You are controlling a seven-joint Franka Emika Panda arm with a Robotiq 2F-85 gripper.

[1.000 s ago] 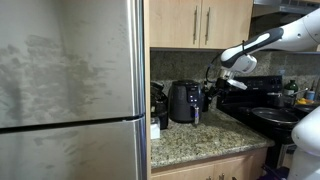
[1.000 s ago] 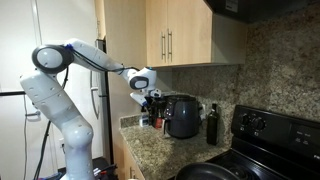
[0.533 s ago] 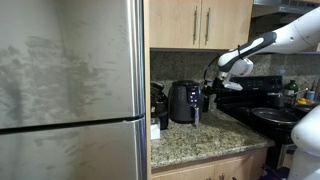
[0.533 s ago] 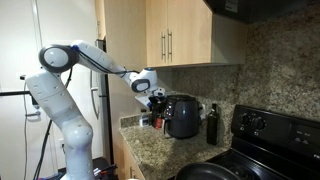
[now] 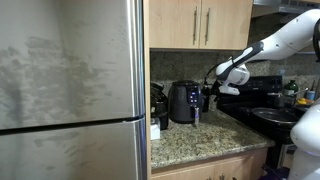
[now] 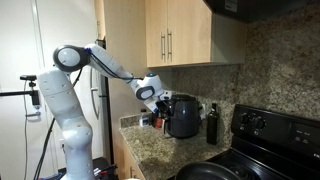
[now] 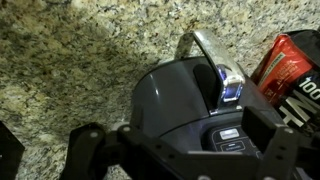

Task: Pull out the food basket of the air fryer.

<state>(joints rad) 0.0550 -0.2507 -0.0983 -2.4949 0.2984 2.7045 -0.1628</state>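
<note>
Speckled granite counter carrying the air fryer, its food basket pushed in. The gripper hovers above the fryer, jaws released and spread wide.

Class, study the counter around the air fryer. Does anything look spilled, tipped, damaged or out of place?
Nothing stands out. The air fryer stands upright on the granite counter, its food basket looks pushed in, and no spill or damage shows around it.
</note>
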